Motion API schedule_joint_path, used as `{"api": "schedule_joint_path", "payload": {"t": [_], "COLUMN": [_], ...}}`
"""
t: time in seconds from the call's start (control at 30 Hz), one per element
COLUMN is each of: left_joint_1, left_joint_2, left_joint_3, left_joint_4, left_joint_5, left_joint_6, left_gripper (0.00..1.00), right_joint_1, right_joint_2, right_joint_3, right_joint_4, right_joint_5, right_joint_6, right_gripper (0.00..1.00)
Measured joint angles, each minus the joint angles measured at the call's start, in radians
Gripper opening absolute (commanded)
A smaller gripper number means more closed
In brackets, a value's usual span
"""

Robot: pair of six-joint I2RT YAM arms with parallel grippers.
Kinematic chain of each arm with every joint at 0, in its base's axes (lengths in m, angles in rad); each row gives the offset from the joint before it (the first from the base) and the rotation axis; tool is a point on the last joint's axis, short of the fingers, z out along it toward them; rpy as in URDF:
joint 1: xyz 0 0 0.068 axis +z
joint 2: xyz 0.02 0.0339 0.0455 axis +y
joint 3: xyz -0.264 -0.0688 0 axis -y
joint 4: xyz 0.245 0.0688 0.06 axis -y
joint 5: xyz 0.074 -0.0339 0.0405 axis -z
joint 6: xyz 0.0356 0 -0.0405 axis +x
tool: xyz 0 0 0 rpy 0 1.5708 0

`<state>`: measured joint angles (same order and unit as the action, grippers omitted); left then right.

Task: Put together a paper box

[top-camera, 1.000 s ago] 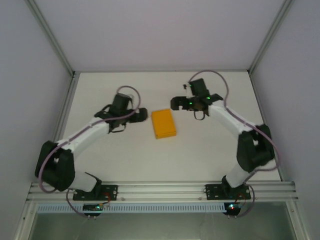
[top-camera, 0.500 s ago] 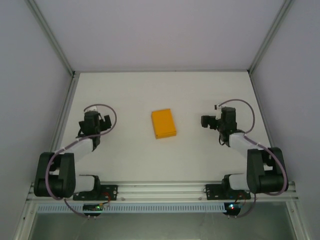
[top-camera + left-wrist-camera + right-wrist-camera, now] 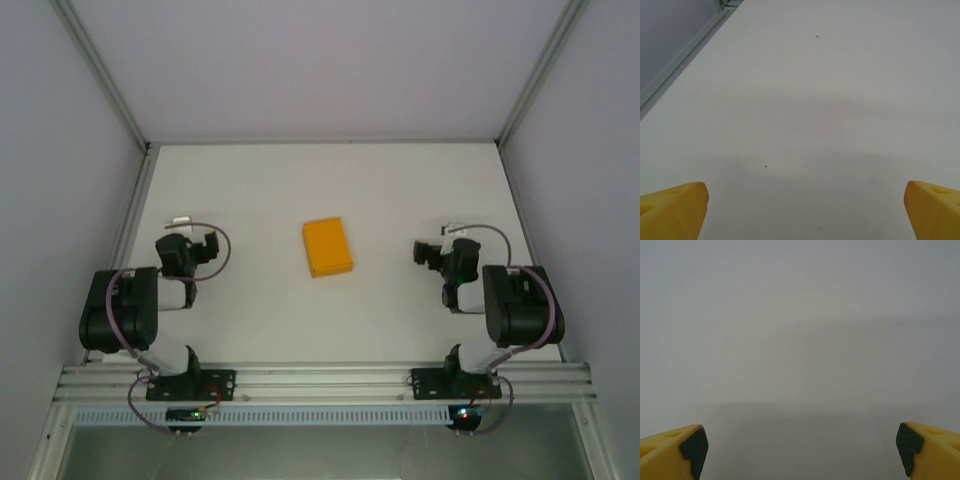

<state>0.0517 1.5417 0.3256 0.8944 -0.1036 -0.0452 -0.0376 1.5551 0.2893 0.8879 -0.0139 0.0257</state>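
Your paper box sits mid-table, a small orange-yellow block, well apart from both arms, your left gripper tucked by its base, fingers wide apart over bare surface, your right gripper likewise, fingertips spread wide

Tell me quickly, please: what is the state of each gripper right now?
Left gripper: open, jaws wide apart, holding nothing.
Right gripper: open, jaws wide apart, holding nothing.

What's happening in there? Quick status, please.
Left gripper open, empty. Right gripper same, both parked near bases. Paper box looks assembled, alone on table. Nothing in the way.
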Motion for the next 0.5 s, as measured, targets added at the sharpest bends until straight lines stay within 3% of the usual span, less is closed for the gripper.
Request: {"api": "schedule_joint_path", "payload": {"t": [0.17,0.5], "left_joint_1": [-0.021,-0.022], "left_joint_2": [0.002,0.002], "left_joint_3": [0.001,0.002], "left_joint_4": [0.030,0.030], "left_joint_5": [0.014,0.014], "left_joint_6": [0.004,0.004], "left_gripper": [0.99,1.00], "right_joint_1": [0.047,0.049], "right_joint_2": [-0.004,-0.003], "right_joint_3": [0.079,0.079], "right_joint_4": [0.006,-0.001], "right_joint_5": [0.025,0.053], "right_joint_6": [-0.001,-0.008], "right_gripper": [0.99,0.99]}}
